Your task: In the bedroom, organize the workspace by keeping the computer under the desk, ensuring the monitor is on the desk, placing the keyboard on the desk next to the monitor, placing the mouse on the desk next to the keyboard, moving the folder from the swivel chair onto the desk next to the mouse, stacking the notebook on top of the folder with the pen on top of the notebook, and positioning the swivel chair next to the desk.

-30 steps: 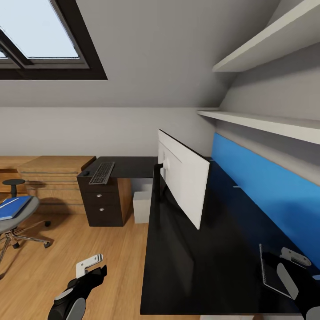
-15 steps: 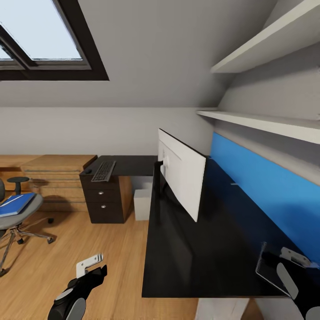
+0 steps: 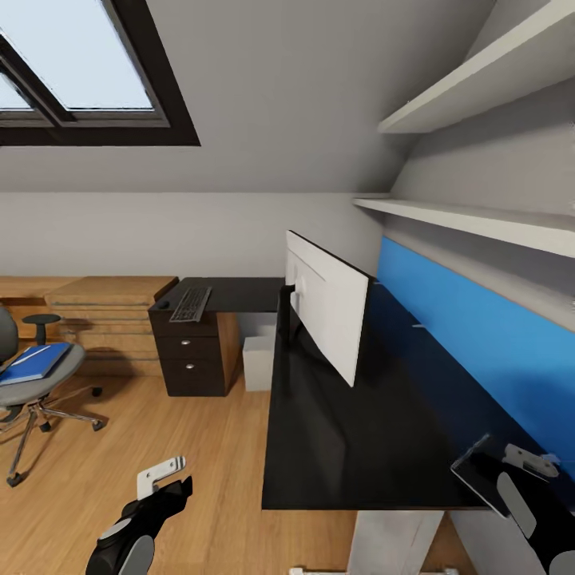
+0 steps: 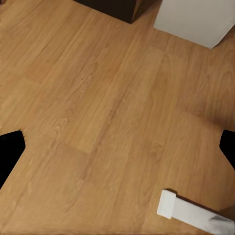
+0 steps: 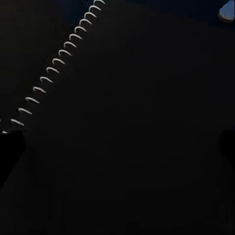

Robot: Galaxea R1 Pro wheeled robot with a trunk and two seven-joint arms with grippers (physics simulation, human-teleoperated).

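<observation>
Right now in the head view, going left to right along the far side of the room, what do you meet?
Swivel chair carrying the folder → keyboard → computer → monitor → notebook by the right gripper.

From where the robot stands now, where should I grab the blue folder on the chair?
Probably the folder's near long edge, coming from the open floor side. It lies flat on the chair seat, with the backrest behind it, so a pinch over an overhanging edge looks easiest.
</observation>
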